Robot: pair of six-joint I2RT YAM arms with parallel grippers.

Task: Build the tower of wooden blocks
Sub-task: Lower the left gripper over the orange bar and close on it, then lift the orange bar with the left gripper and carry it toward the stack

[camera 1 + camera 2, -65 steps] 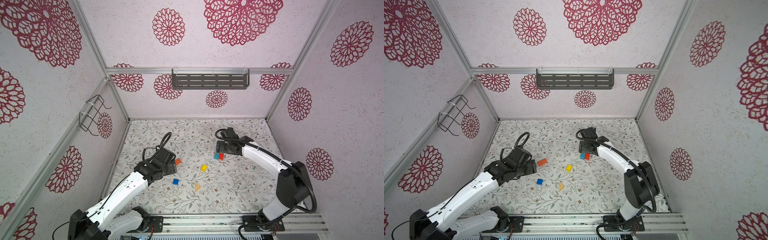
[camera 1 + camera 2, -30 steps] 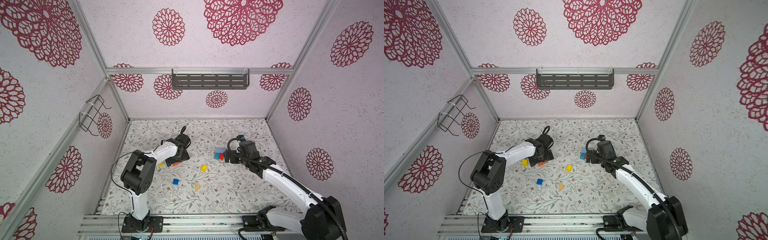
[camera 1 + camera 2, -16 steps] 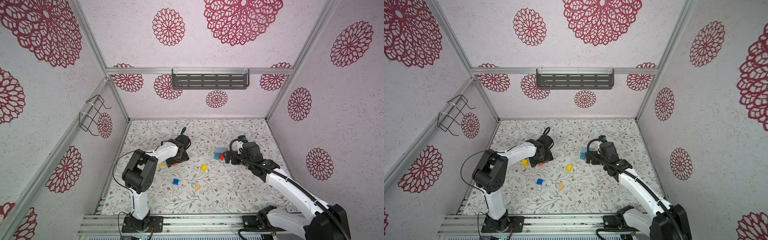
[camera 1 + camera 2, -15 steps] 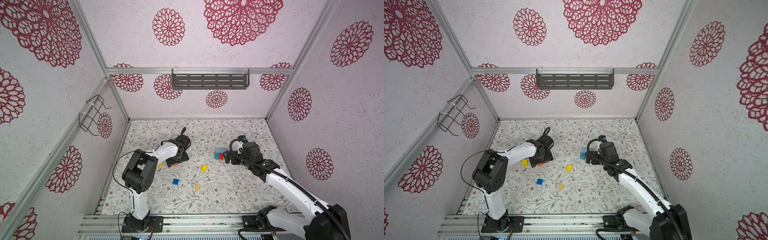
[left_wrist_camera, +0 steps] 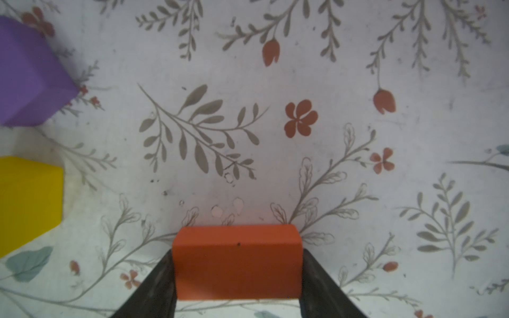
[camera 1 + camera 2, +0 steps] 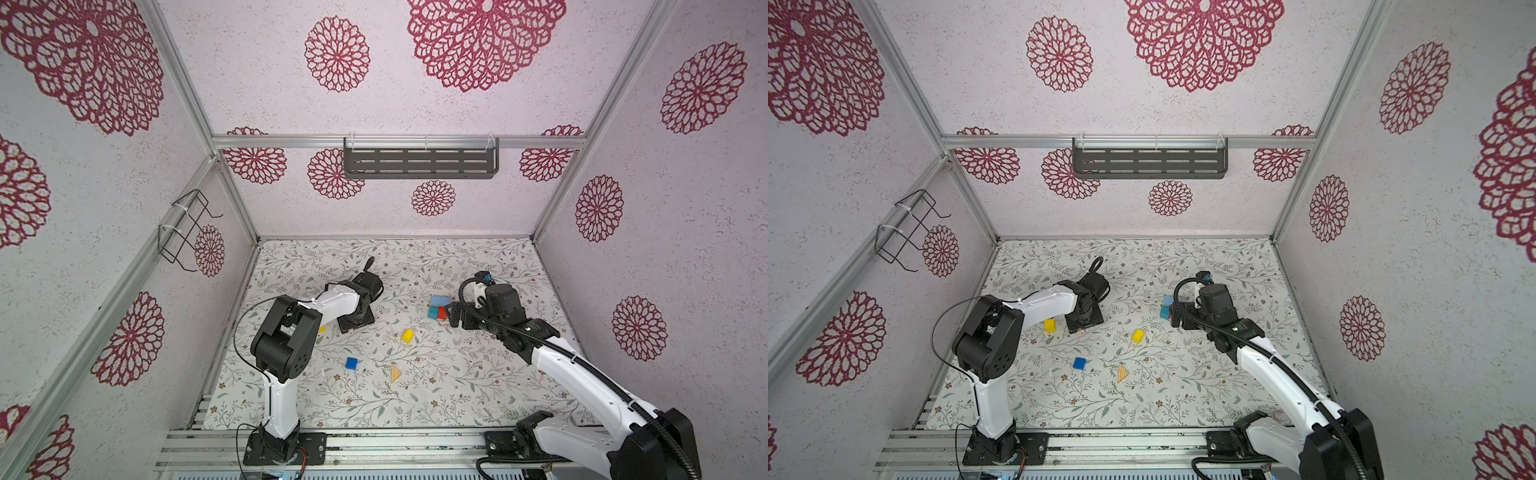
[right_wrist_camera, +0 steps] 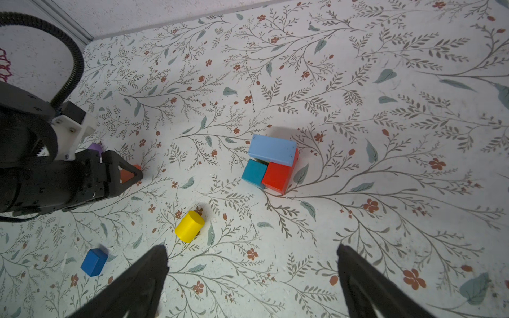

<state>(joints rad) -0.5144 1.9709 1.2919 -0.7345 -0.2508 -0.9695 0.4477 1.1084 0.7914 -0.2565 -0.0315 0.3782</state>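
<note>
On the floral table mat [image 6: 457, 399], the biggest change was on the right. The right gripper [image 7: 251, 247] had drawn back from the tower start and hung empty, its jaws spread fully. That tower start was a light blue brick [image 7: 272, 150] lying across a teal cube [image 7: 254, 172] and a red block [image 7: 278, 174], right of the mat's middle. The brick had been hidden by the gripper two seconds before.

The left gripper [image 5: 237, 254], wide a second earlier, had narrowed until its fingers pressed both ends of the orange brick [image 5: 237, 269]. The brick lay flat on the mat, left of middle. That grip probably readied the next layer.

A yellow block [image 5: 27, 201] and a purple block [image 5: 30, 74] sat near it. A yellow cylinder [image 7: 190, 225], a blue cube [image 7: 94, 261] and a wooden wedge [image 6: 395, 372] lay loose between the arms.
</note>
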